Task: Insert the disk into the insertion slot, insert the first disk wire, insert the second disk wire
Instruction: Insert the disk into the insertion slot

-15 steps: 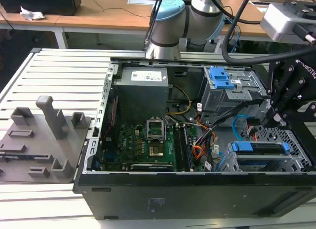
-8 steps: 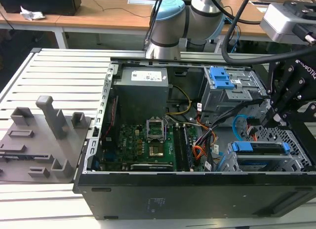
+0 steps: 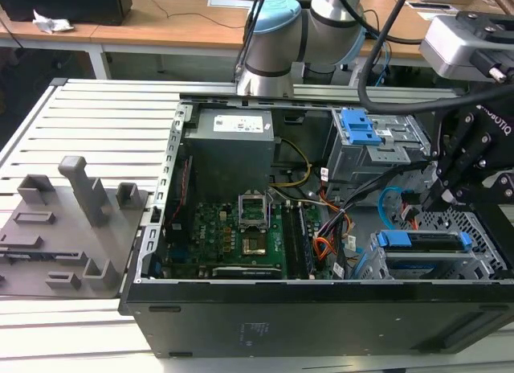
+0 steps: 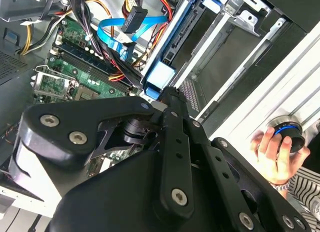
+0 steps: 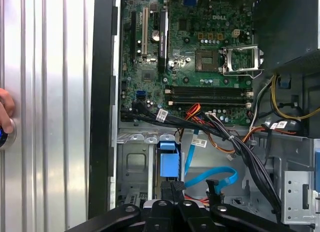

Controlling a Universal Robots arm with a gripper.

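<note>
The disk (image 3: 422, 241), in its bright blue carrier frame, lies in the insertion slot (image 3: 484, 246), a low silver cage with perforated sides at the case's corner on the exterior view's right. My black gripper (image 3: 434, 198) hangs just above the disk's end. In both wrist views its fingers look shut, and the gripper (image 5: 172, 188) is clear of the carrier's blue end tab (image 5: 168, 163). That blue end (image 4: 160, 74) sits right by the fingertips (image 4: 171, 94). A flat blue wire (image 4: 117, 29) with a black plug (image 4: 136, 18) loops beside the disk, apart from it.
The open case holds a green motherboard (image 3: 229, 228), a grey power supply (image 3: 233, 152) and a taller grey bay with a blue latch (image 3: 359, 125). Black and orange cables (image 5: 225, 134) cross near the cage. A grey fixture (image 3: 68, 228) lies outside. A hand (image 4: 272, 152) rests on a knob.
</note>
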